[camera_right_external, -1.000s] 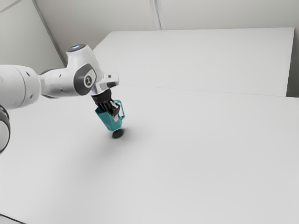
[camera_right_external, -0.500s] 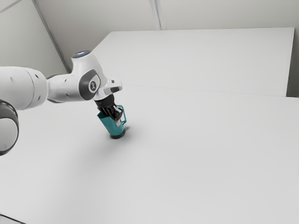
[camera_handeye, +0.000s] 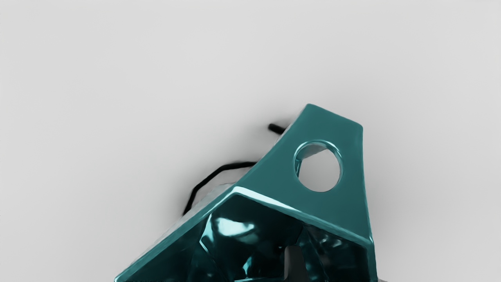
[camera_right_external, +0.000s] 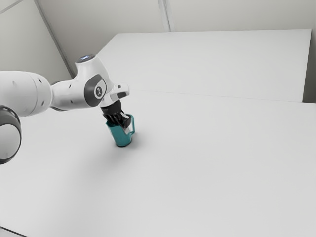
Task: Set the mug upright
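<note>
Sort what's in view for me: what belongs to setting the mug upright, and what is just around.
For the job:
- teal mug
- black gripper, at the mug

Just around:
- white table under the mug
- white surface beyond the table

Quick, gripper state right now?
Gripper: reaching in at the rim of the glossy teal mug; can't tell whether it's open or closed on it.

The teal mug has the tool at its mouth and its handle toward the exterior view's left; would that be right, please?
Not quite: the exterior view shows the handle toward that view's right. The rest holds: the mug is teal, and the tool is at its mouth.
</note>
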Robot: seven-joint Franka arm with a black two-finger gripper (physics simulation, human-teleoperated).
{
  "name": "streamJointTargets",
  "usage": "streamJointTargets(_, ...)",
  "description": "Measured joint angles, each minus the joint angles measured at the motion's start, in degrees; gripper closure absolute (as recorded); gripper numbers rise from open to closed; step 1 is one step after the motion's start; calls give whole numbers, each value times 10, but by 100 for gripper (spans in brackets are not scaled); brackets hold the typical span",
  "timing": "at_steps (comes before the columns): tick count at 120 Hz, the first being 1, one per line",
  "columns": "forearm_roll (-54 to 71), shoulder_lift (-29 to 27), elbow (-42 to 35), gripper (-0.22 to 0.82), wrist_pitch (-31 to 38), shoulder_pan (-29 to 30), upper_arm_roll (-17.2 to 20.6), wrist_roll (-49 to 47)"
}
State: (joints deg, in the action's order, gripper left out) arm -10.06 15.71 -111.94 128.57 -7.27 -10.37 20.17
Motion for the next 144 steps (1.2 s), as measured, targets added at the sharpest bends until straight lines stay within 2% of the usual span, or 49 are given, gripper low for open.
streamJointTargets(57, 27, -84, 22, 48, -13, -5, -2, 4)
streamJointTargets(72, 61, -101, 62, 44, -44, -3, -2, 5)
streamJointTargets(111, 143, -164, 123, 15, -146, 0, -8, 2)
streamJointTargets(144, 172, -194, 150, 6, -220, 1, -16, -23)
